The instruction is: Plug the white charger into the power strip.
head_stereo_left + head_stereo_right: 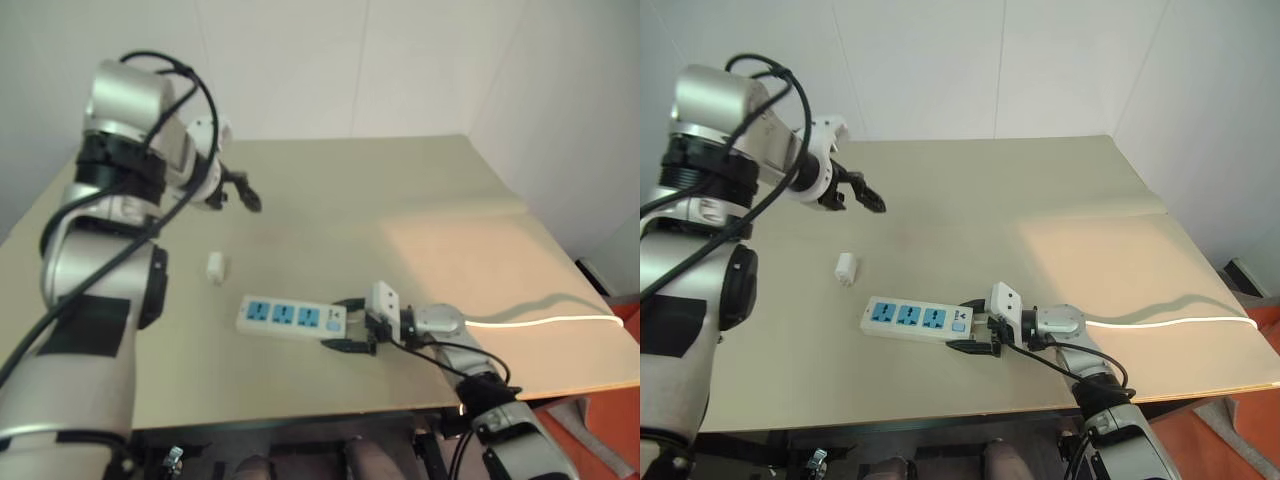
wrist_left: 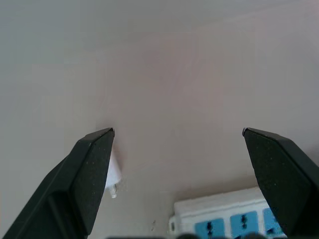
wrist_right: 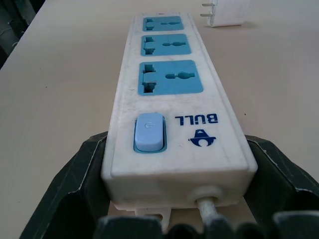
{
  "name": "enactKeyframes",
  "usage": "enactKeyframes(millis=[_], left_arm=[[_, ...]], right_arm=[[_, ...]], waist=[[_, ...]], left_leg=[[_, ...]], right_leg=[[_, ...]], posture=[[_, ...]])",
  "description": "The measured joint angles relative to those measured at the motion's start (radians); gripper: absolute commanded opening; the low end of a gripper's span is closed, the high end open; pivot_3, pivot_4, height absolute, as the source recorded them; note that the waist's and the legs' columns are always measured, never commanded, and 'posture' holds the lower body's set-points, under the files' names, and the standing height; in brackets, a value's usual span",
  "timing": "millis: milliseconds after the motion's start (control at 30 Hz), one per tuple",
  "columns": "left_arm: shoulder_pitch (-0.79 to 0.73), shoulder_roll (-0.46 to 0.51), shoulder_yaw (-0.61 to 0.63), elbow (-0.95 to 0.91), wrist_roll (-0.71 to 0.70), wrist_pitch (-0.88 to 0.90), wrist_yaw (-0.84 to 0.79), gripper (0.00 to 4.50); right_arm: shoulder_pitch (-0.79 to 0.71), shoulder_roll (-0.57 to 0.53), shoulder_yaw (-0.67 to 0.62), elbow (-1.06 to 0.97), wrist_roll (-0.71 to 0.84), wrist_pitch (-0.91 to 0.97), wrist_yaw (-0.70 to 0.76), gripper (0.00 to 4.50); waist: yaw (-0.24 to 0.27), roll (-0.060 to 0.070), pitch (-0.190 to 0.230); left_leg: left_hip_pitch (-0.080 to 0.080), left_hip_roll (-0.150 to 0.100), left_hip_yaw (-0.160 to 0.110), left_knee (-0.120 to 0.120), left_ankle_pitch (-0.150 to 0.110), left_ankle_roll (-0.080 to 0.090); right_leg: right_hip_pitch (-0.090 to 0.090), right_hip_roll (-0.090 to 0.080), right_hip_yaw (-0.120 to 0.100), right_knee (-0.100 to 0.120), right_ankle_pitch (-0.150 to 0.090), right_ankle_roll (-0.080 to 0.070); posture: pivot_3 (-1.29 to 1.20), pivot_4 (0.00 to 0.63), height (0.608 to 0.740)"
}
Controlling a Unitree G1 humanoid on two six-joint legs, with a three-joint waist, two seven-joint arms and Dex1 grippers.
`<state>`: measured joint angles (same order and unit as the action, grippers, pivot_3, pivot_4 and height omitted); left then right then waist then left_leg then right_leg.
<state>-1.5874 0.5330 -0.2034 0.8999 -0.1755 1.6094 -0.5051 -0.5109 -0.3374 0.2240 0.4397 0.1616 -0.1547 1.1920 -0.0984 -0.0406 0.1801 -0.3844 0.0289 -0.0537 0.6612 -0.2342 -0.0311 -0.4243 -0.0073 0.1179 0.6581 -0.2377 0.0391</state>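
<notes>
The white charger [image 1: 216, 266] lies alone on the tan table, its prongs showing in the right wrist view [image 3: 227, 12]. To its right and nearer the front edge lies the power strip [image 1: 290, 317], a flat white bar with three blue sockets. My right gripper [image 1: 350, 326] is shut on the strip's switch end, one black finger against each long side [image 3: 84, 169]. My left gripper [image 1: 240, 195] hangs open above the table, behind the charger and pointing down. Between its spread fingers [image 2: 92, 164] are the charger [image 2: 114, 173], partly hidden, and the strip's end [image 2: 224, 219].
The strip's pale cord [image 1: 545, 322] runs from the switch end past my right wrist to the table's right edge. The table [image 1: 400, 200] ends at a white wall behind. A sunlit patch covers its right side.
</notes>
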Motion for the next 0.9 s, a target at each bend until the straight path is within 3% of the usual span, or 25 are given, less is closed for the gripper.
enactKeyframes(millis=[333, 900], left_arm=[[0.000, -0.052, 0.250, 0.270, 0.084, -0.209, 0.344, 4.50], [0.058, -0.075, 0.456, 0.386, 0.068, -0.363, 0.559, 4.50]], right_arm=[[0.037, -0.004, -0.003, -0.050, 0.001, 0.014, -0.037, 3.44], [0.086, -0.009, -0.001, -0.122, 0.002, 0.045, -0.090, 3.44]], waist=[[0.002, 0.000, 0.000], [0.003, 0.000, 0.000]], left_leg=[[-0.001, 0.000, 0.000, 0.000, 0.000, 0.000], [-0.002, 0.000, 0.000, 0.000, 0.000, -0.001]], right_leg=[[-0.001, -0.001, 0.000, 0.000, 0.003, -0.005], [-0.001, -0.002, 0.000, -0.001, 0.004, -0.006]], posture=[[0.00, 0.150, 0.740], [0.00, 0.150, 0.740]])
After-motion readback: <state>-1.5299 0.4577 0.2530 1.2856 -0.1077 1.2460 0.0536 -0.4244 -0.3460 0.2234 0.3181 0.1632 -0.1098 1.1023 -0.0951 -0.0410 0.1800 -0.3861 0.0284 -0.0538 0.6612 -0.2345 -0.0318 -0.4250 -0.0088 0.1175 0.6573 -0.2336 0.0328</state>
